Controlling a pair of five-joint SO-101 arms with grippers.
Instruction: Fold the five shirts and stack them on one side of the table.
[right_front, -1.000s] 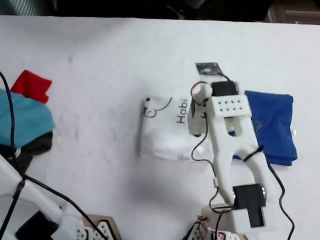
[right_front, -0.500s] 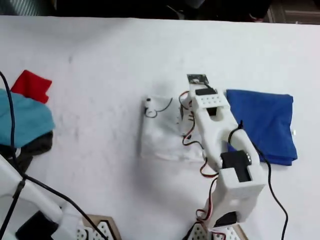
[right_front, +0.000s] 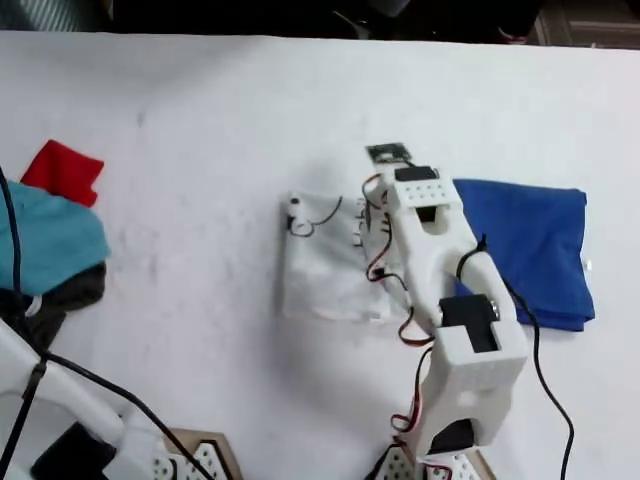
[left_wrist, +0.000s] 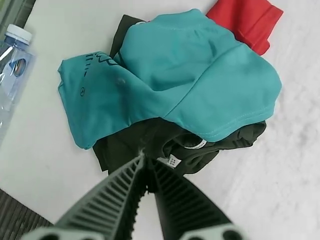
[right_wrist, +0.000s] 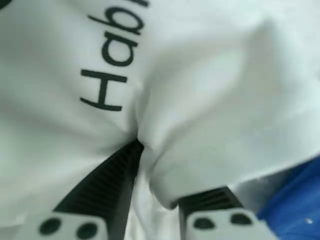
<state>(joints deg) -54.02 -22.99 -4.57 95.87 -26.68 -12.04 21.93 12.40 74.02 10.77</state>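
Right end effector (right_wrist: 156, 172) pinches white shirt (right_front: 322, 275)

Even light falls on a white table (right_front: 200, 120) beneath a dark room (clear bottle (left_wrist: 12, 55) at its edge).

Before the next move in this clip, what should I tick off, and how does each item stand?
1. Grip: the right pincer has a fold of the white shirt pinched in it: ok.
2. Fold: the white shirt lies as a compact rectangle: ok.
3. Stack base: the blue shirt lies folded on the table's right side: ok.
4. Stacking: the white shirt lies beside the blue shirt, not on it: not ok.
5. Pile: the teal shirt, dark shirt and red shirt lie heaped and unfolded: not ok.
6. The left pincer is shut over the dark shirt; whether it touches the cloth: cannot tell.
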